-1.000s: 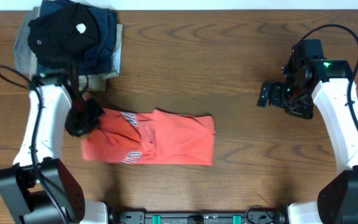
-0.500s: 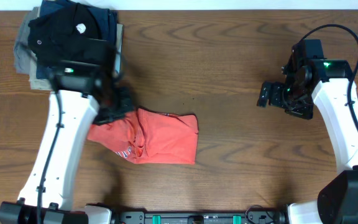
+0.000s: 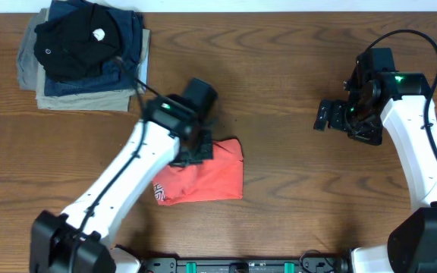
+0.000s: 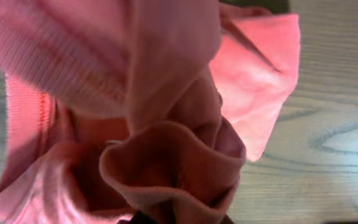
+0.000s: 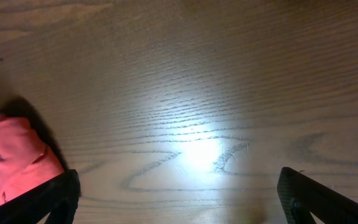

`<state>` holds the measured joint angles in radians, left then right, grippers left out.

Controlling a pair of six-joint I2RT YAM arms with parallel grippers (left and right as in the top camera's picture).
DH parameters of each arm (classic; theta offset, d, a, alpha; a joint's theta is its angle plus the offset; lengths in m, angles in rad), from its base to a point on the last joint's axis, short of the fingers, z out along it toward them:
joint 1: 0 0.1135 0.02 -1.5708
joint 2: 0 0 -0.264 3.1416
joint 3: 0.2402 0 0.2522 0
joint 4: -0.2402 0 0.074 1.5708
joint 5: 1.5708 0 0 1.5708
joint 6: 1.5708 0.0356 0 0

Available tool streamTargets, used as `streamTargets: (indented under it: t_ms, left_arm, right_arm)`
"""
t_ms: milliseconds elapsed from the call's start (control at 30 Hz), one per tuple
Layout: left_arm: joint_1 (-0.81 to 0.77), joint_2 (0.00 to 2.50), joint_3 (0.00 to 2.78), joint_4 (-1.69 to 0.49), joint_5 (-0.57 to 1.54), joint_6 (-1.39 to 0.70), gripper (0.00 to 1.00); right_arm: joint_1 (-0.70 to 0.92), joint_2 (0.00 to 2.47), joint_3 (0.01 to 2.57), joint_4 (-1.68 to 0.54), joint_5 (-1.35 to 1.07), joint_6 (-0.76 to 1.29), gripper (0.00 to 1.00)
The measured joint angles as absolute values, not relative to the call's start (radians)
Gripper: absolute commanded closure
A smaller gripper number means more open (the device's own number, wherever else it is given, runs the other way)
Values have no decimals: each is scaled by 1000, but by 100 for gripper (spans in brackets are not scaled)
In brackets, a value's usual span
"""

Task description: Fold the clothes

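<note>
The left gripper (image 3: 194, 149) pinches the middle of the far edge of the red T-shirt (image 3: 217, 179), much nearer than the spread right gripper (image 3: 321, 116).

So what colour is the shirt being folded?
The coral-red cotton T-shirt has white lettering; clearest overhead.

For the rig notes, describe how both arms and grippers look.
The left arm and right arm have white links and black joints. Each carries a small green light and a thin black cable. The left gripper and right gripper are black, with two fingers each.
</note>
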<state>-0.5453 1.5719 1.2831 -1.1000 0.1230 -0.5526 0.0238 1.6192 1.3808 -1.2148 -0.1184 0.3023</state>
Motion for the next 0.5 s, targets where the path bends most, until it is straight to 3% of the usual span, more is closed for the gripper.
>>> streamTargets:
  t_ms: [400, 500]
  left_arm:
    - [-712, 1656, 1234, -929, 124, -685, 93]
    - [-723, 1675, 1234, -903, 124, -697, 85]
  right_arm:
    - [24, 1619, 1381, -1214, -118, 302, 1]
    - [24, 1619, 1381, -1214, -118, 302, 1]
